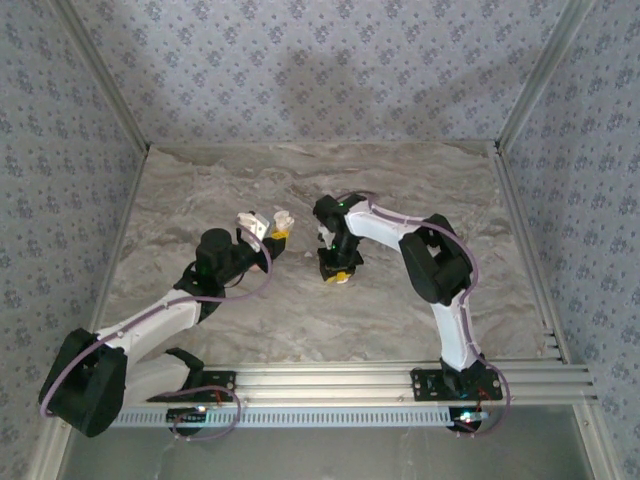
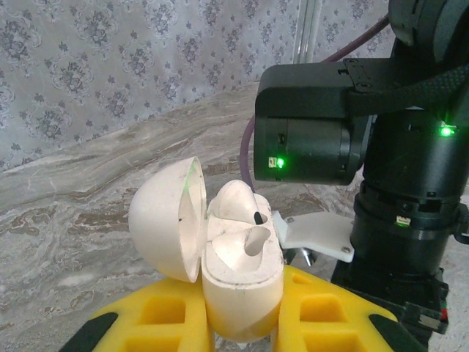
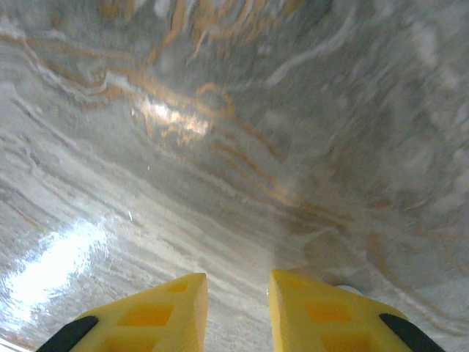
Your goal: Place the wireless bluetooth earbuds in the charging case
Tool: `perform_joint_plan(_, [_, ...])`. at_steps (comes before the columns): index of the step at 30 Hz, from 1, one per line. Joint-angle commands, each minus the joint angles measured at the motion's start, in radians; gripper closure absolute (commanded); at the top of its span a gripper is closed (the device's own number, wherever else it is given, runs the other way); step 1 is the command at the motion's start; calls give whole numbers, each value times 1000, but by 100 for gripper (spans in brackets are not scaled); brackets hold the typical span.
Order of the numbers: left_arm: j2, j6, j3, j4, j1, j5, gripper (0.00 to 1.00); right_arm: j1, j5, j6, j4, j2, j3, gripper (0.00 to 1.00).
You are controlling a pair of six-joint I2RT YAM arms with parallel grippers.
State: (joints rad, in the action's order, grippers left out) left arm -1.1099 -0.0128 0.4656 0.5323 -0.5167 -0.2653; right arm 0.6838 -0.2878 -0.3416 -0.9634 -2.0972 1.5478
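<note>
Left wrist: left gripper [image 2: 242, 312] clamps open charging case [image 2: 242, 282], one earbud [image 2: 236, 202] perhaps inside.

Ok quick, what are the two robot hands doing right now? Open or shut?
Left gripper: shut on the charging case, whose lid stands open.
Right gripper: slightly open, with nothing between the jaws.

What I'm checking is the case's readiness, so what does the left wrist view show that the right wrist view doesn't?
Left wrist: the charging case, lid open, clamped in the left gripper between its yellow fingers, what looks like an earbud seated inside, and the right arm close behind. Right wrist: the right gripper, jaws slightly apart with nothing between, over the marble table. Both: yellow fingers and that table.
</note>
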Motion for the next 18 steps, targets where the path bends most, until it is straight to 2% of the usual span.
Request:
perform_joint_plan(1, [8,12,1,11,10,-18,86,16,1,18,-57,56,-15,71])
perform_joint_plan(6, [16,11,-2,9,9,-20,86,11,30,-74,-56,153,-16,66])
perform_joint_plan(10, [19,10,-2,6,10,-21,86,-23,75,-246,-59,227,-86,62])
perform_joint_plan(13, [23,7,-2,3,10,-25,86,-47,69,-363,6,286,-181,59])
perform_joint_plan(18, [19,5,-2,7,10,-33,86,-67,32,-425,93,287,-255,57])
